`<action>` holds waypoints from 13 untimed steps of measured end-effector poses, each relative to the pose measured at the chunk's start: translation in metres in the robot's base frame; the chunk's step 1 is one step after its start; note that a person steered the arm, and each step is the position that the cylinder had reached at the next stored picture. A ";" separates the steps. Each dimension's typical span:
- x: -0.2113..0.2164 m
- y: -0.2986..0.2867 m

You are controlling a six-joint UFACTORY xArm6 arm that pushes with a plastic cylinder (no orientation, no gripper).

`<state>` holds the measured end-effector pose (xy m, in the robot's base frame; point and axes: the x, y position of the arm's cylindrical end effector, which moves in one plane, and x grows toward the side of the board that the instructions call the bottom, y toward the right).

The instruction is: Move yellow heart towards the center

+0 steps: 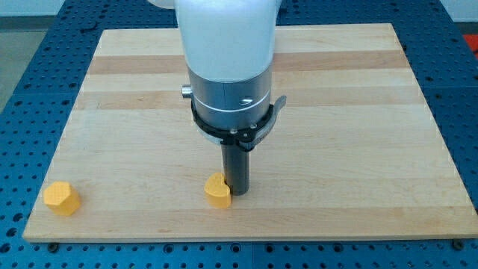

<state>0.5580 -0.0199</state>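
Observation:
A yellow heart block (217, 191) lies on the wooden board (336, 112) near the view's bottom edge, a little left of the middle. My tip (238, 193) stands right against the heart's right side, touching it or nearly so. The white and grey arm body (228, 67) rises above the rod and hides part of the board's middle and top.
A yellow hexagon-like block (60, 198) sits at the board's bottom left corner. The board's edges border a blue perforated table (22, 60) on all sides.

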 end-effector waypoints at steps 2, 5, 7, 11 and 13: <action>-0.001 -0.003; -0.029 -0.012; 0.021 0.024; -0.077 -0.051; -0.039 -0.078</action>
<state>0.5191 -0.0974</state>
